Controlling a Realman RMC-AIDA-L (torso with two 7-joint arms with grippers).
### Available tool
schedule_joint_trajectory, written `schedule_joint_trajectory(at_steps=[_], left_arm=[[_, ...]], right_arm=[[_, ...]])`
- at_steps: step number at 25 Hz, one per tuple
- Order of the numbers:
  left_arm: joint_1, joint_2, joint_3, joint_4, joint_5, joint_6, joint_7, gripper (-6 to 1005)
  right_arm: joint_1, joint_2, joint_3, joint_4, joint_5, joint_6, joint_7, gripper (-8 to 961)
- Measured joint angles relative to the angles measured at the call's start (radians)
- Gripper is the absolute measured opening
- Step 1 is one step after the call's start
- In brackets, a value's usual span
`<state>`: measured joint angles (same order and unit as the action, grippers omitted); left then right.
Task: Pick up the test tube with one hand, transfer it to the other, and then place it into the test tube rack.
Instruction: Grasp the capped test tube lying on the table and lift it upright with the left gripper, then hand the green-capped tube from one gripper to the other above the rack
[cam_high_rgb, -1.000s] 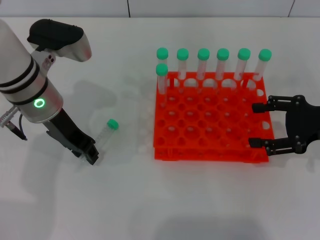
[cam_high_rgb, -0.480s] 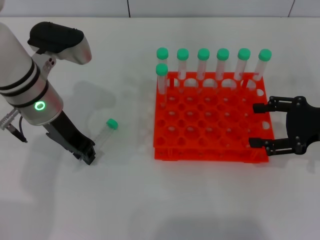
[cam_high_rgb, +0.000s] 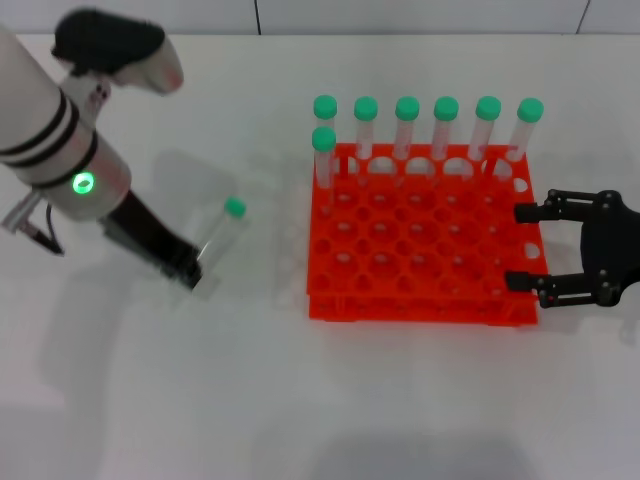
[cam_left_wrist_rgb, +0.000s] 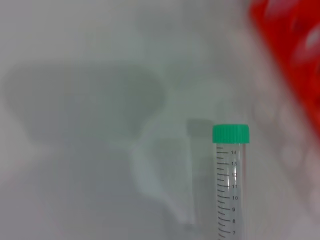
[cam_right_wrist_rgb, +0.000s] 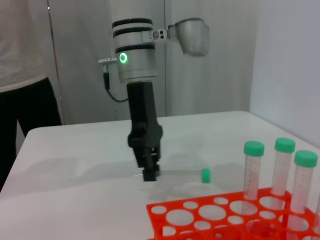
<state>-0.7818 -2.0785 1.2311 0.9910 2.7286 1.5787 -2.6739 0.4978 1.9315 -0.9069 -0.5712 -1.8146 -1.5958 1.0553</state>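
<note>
Rack front edge: the nearest row of the test tube rack (cam_high_rgb: 420, 245) shows only open holes; the orange-red grid stands on the white table (cam_high_rgb: 300, 400).
Right gripper: the right gripper (cam_high_rgb: 528, 247) sits at the rack's right side, near its front corner, its two black fingers spread wide apart with nothing between them; the fingertips point in over the rack's edge.
Left gripper: the left gripper (cam_high_rgb: 188, 270) is well to the left of the rack, at about the level of the rack's front half, on the arm with the green glowing ring (cam_high_rgb: 84, 183). Its black fingers are closed on the tapered end of the test tube (cam_high_rgb: 218, 236).
Test tube: left of the rack and apart from it, held at its tip. In the right wrist view it lies nearly level just above the table, and its green cap (cam_high_rgb: 235, 208) points toward the rack. The left wrist view shows its printed graduation marks.
Rack far rows: seven green-capped tubes (cam_high_rgb: 426, 130) stand upright, six along the back row and one more at the left end of the next row.
</note>
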Motion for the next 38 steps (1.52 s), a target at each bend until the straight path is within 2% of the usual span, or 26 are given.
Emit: schedule_joint_trajectory(at_steps=[4,7,10,14,18,20,23,28,33,38], left_arm=[[0.064,0.000,-0.001,0.176,-0.056,-0.044,0.006,199],[0.128,-0.001,0.000,0.293,-0.091,-0.151,0.039,203],[0.190,-0.003,0.006,0.342,-0.157,-0.317,0.116,207],[0.244,-0.003,0.006,0.321,-0.346,-0.506,0.329,212],[0.249,0.000,-0.001,0.191,-0.688,-0.591,0.632,216],[0.232,0.006,-0.001,0.109,-0.839,-0.591,0.767,219],[0.190,0.015,-0.002,-0.013,-0.989,-0.543,0.926,223],[0.083,0.037,-0.003,-0.224,-1.114,-0.406,1.133,229],[-0.024,0.064,-0.039,-0.435,-1.122,-0.309,1.274,235],[-0.052,0.082,-0.040,-0.511,-1.102,-0.293,1.311,241]], right_arm=[[-0.003,-0.004,0.032,-0.001,0.000,-0.021,0.000,808],[-0.004,-0.006,0.038,-0.001,0.005,-0.024,0.000,808],[-0.009,-0.006,0.038,-0.001,0.009,-0.024,-0.001,807],[-0.013,-0.002,0.037,-0.001,0.011,-0.024,-0.003,807],[-0.014,0.002,0.039,-0.001,0.011,-0.022,-0.006,807],[-0.014,0.004,0.039,-0.001,0.011,-0.023,-0.010,807],[-0.015,0.009,0.039,-0.001,0.011,-0.024,-0.011,807],[-0.015,0.015,0.039,-0.001,0.011,-0.024,-0.013,807],[-0.015,0.019,0.039,-0.007,0.015,-0.035,-0.017,807],[-0.013,0.018,0.039,-0.009,0.025,-0.045,-0.013,807]])
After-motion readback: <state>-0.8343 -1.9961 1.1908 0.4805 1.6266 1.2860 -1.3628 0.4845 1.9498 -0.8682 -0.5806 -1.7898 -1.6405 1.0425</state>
